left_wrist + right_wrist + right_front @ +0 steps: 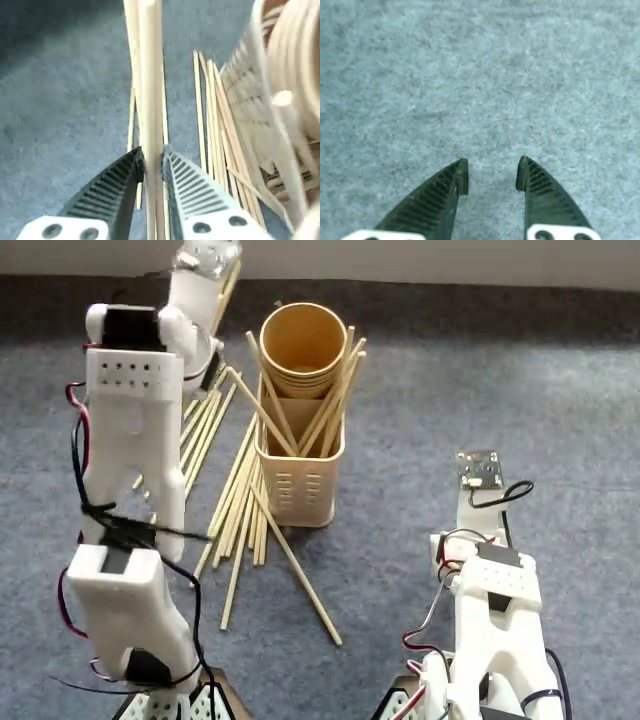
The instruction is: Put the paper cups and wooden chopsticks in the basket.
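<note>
The left pincer (pixel 152 161) is clamping tight on chopsticks (pixel 149 75). Its jaws are pressing them from both sides, and the sticks are running out lengthwise past the tips. In the high view the left arm (pixel 130 440) is stretching along the left side of the bench (pixel 520 380) toward the far edge. The gripped sticks are slanting there, just behind and to the left of the basket (pixel 300 475).

The basket is standing upright at mid-bench. It is holding a nested stack of cups (pixel 303 340) at its far end, and several more sticks are leaning inside it, crossing in front of the cups.

Loose chopsticks (pixel 235 510) are lying on the bench, fanning out along the basket's left side and reaching its base. One of them is running from the basket's front toward the near right. In the left wrist view they are lying close beside the basket's slotted wall.

The right pincer (pixel 491 175) is hanging over the grey bench top with its jaws well apart, gripping nothing. The right arm (pixel 497 610) is sitting at the near right, well apart from the basket.
</note>
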